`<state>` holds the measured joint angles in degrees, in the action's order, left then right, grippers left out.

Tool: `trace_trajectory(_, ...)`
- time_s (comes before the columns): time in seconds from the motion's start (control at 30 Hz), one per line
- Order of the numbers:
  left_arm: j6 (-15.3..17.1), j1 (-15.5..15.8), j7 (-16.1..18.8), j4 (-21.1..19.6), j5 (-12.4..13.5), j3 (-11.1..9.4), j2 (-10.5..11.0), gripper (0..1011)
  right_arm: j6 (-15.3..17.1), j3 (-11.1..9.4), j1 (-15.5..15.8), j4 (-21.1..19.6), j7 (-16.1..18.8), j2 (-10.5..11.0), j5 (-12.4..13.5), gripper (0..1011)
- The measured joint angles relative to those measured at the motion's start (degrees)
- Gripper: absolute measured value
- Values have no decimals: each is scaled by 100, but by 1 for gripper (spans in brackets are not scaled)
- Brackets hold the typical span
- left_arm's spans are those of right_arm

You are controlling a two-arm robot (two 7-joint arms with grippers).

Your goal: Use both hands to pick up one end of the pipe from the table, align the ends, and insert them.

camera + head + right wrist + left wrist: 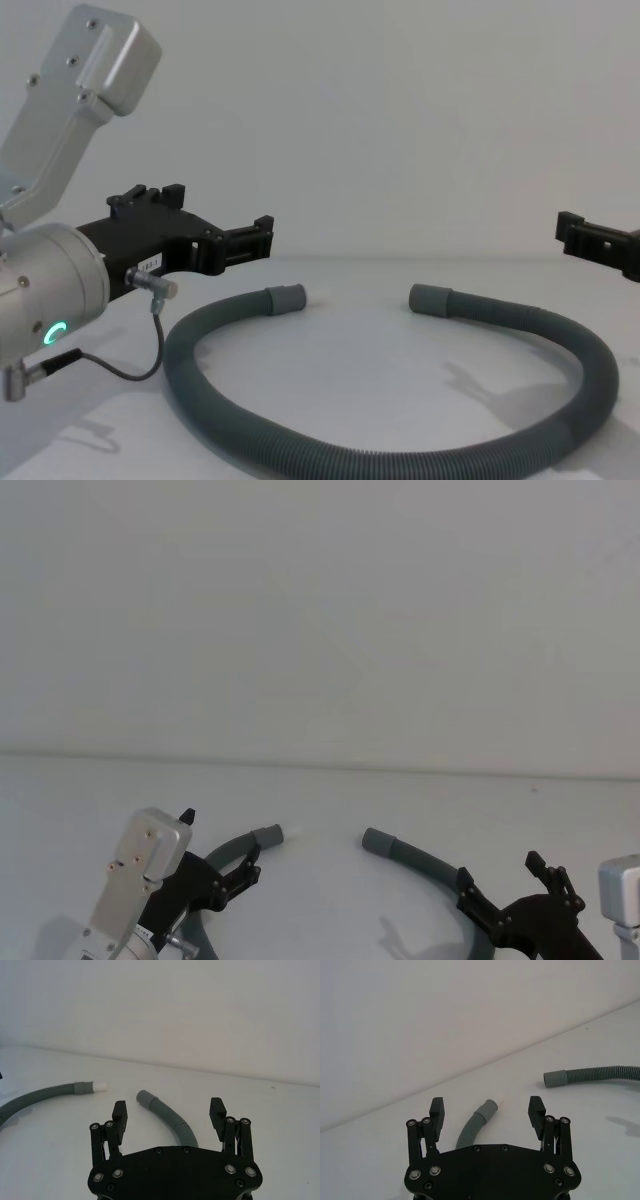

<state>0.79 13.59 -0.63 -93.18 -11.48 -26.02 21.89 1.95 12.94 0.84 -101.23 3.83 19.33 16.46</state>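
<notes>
The pipe (400, 455) lies in a loop on the white table (320, 800), its two ends facing each other across a gap. The left end (268, 835) carries a whitish tip; the right end (378, 842) is plain grey. My left gripper (222, 842) hovers open above the pipe just behind the left end (487, 1109), which shows between its fingers without touching them. My right gripper (503, 875) is open too, over the pipe behind the right end (146, 1097). In the chest view the left gripper (220, 212) hangs clear above the table.
A plain white wall rises behind the table's far edge (320, 763). A thin black cable (130, 372) droops from my left wrist (45, 300) near the pipe's left bend. One finger (585, 238) of the right gripper enters the chest view from the right.
</notes>
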Motion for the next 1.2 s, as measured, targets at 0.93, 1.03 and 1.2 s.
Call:
trace_trajectory(0.93, 622, 593, -738, 478, -363, 119, 45, 1002, 0, 0, 0, 0, 0, 0, 0, 1003)
trace_trajectory(1.03, 743, 724, -924, 571, -444, 144, 85, 1002, 0, 0, 0, 0, 0, 0, 0, 1003)
trace_trajectory(1.2, 938, 969, -1300, 756, -573, 166, 160, 1002, 0, 0, 0, 0, 0, 0, 0, 1003)
